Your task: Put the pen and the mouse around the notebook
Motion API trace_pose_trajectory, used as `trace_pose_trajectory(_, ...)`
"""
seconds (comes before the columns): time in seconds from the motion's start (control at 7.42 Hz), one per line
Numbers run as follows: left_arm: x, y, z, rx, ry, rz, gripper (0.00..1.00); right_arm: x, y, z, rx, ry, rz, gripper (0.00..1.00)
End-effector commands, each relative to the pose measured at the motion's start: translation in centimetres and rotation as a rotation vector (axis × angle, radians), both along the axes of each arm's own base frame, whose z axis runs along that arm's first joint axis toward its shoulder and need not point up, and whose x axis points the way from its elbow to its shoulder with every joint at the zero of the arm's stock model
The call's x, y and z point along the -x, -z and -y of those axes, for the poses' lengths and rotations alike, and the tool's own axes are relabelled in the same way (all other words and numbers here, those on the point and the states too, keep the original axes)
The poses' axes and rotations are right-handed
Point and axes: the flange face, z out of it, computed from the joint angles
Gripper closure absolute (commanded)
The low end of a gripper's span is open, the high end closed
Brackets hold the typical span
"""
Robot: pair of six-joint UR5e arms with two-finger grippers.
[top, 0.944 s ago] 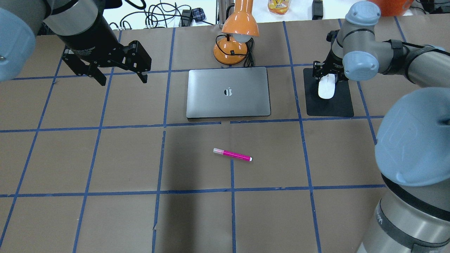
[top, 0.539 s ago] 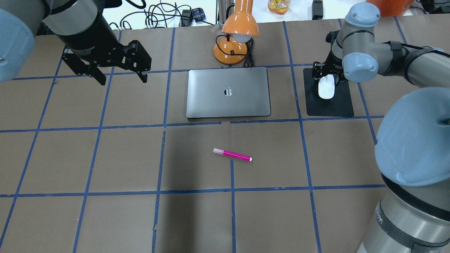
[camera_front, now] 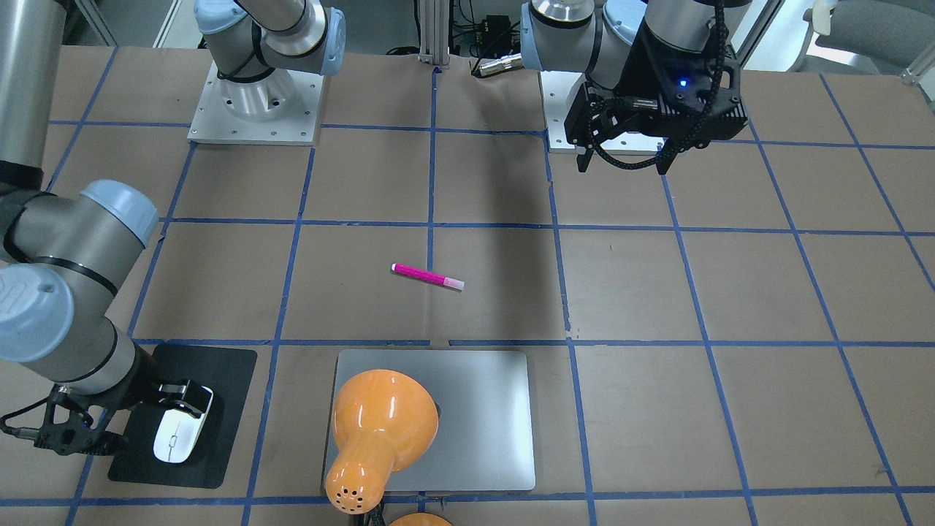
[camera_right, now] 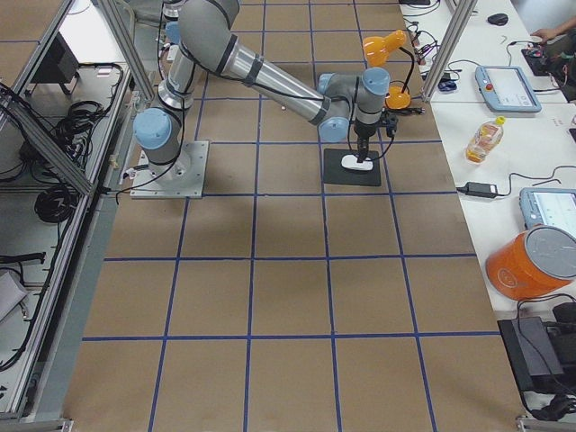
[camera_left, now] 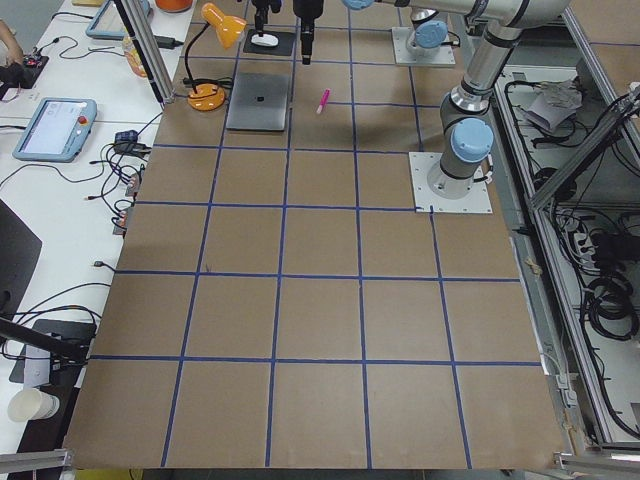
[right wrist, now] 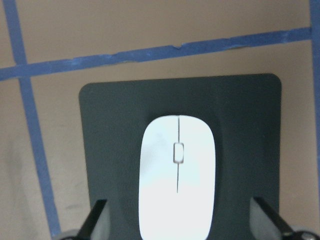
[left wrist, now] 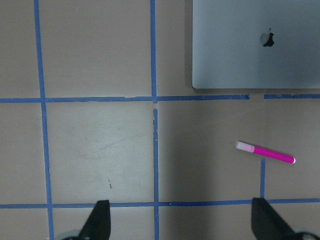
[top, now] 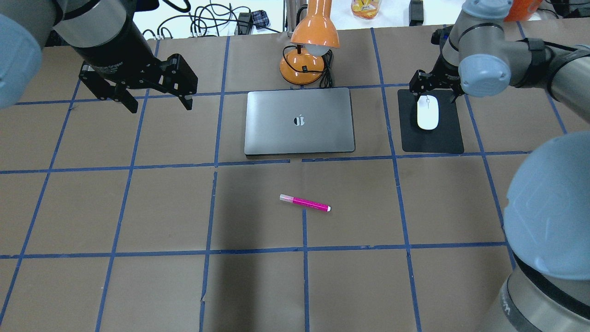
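Note:
The white mouse (top: 427, 112) (right wrist: 177, 180) lies on a black mat (top: 431, 138) to the right of the silver-grey notebook (top: 299, 121). My right gripper (top: 435, 94) (right wrist: 179, 220) hovers open above the mouse's far end, its fingers apart on either side and not touching it. On the brown table in front of the notebook lies the magenta pen (top: 304, 203) (left wrist: 265, 153). My left gripper (top: 159, 103) (camera_front: 624, 166) hangs open and empty in the air to the left of the notebook.
An orange desk lamp (top: 306, 55) stands just behind the notebook, and its shade (camera_front: 380, 431) covers part of the notebook in the front-facing view. Cables and a bottle lie beyond the table's far edge. Blue tape lines grid the brown surface.
The right gripper has lifted and pulled back toward the far edge, uncovering more of the mouse. The mouse stays on the mat. The left arm has barely moved.

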Motion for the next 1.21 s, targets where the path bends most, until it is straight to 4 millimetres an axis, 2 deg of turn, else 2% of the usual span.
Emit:
trace_pose_trajectory(0.0,0.0,0.4,-0.1,-0.002,-0.001,-0.003,0.0,-1.3,-9.0,-5.0,-0.047,-0.003,0.008,0.0)
trace_pose_trajectory(0.13,0.1,0.4,-0.1,-0.002,0.001,-0.005,0.0,-3.5,-13.3,-8.4,-0.062,-0.019,0.002,0.0)
trace_pose_trajectory(0.27,0.0,0.4,0.0,-0.001,-0.002,-0.007,0.0,-4.6,-16.2,-12.2,-0.104,-0.03,0.011,0.0)
trace_pose_trajectory(0.4,-0.4,0.3,0.2,0.004,-0.009,-0.005,0.0,-5.1,-19.4,-15.9,-0.128,-0.026,0.017,0.0)
trace_pose_trajectory(0.54,-1.5,0.3,0.5,0.002,-0.03,-0.011,0.0,-5.4,-21.9,-18.3,-0.112,-0.026,0.016,0.0)
trace_pose_trajectory(0.67,-1.8,0.4,0.5,0.001,-0.035,-0.007,0.0,-5.8,-22.5,-19.0,-0.114,-0.03,0.019,0.0)
trace_pose_trajectory(1.08,-1.9,0.4,0.6,0.001,-0.039,-0.01,0.0,-6.4,-21.3,-19.2,-0.129,-0.038,0.022,0.0)
